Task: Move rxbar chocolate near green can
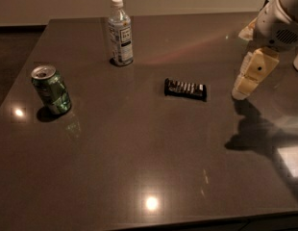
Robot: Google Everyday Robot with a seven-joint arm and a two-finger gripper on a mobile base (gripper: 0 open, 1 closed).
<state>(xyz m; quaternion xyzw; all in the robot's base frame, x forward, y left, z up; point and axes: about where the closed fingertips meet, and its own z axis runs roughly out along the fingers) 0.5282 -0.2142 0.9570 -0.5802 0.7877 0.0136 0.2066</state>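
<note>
The gripper [240, 92] sits at the right of the frame, a little above the middle. It points down and to the left from the white arm housing [276, 27] in the upper right corner. Seen side-on as one pale yellow block, it does not show whether it is open or closed, and nothing is visible in its hold. Its tip is well above the worktop [139, 167], not touching it. The arm's shadow [254, 134] spreads below it towards the lower right.

Just left of the gripper, but apart from it, the rxbar chocolate [185, 89] lies flat on the worktop, slightly right of frame centre. Its long side runs roughly across the picture, and its pale lettering faces up.

A broad stretch of dark worktop runs left from the bar to the green can [52, 89]. The can stands upright at the middle left, close to the worktop's left edge (which slants down from the upper left). The bar and the can are well apart.

A clear plastic bottle [120, 32] with a white cap stands upright in the upper left centre, near the far edge. It is behind the line from bar to can.

The lower half of the frame is open surface down to the near edge, with a round light reflection [151, 202] on it.
</note>
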